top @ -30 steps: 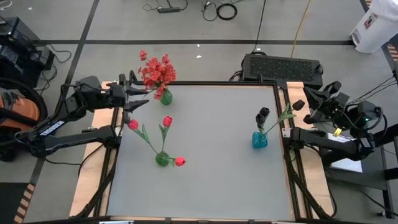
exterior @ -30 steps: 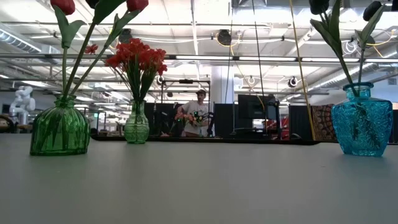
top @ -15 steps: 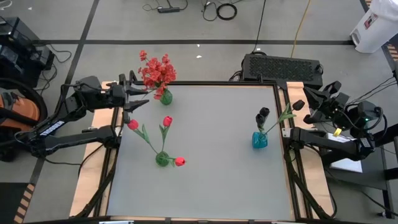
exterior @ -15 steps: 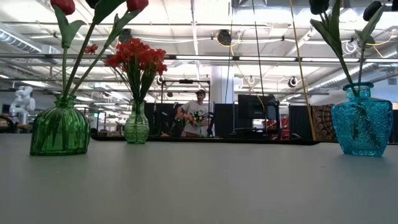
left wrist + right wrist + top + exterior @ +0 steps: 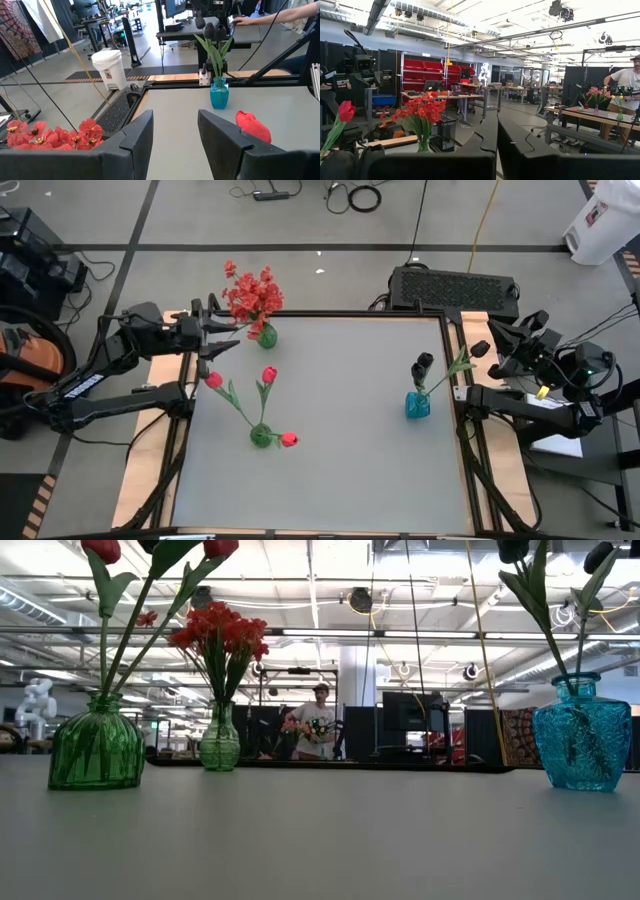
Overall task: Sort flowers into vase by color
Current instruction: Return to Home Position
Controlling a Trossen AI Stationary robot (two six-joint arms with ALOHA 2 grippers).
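Three vases stand on the grey table. A small green vase [image 5: 266, 335] at the far left holds red clustered sprays [image 5: 250, 295]. A round green vase [image 5: 261, 436] holds red tulip-like buds [image 5: 269, 374]. A blue vase [image 5: 417, 405] at the right holds black blooms [image 5: 422, 365] on green stems. My left gripper [image 5: 225, 340] hovers open at the table's far left corner, beside the sprays, with nothing between its fingers [image 5: 140, 135]. Raised over the table's right edge, my right gripper [image 5: 482, 348] is shut and empty [image 5: 495, 145].
A black box [image 5: 455, 285] sits just beyond the table's far edge, and a white bin [image 5: 600, 220] stands on the floor at the far right. The table's middle and near half are bare grey surface [image 5: 340, 480]. A person [image 5: 318, 720] stands far behind the table.
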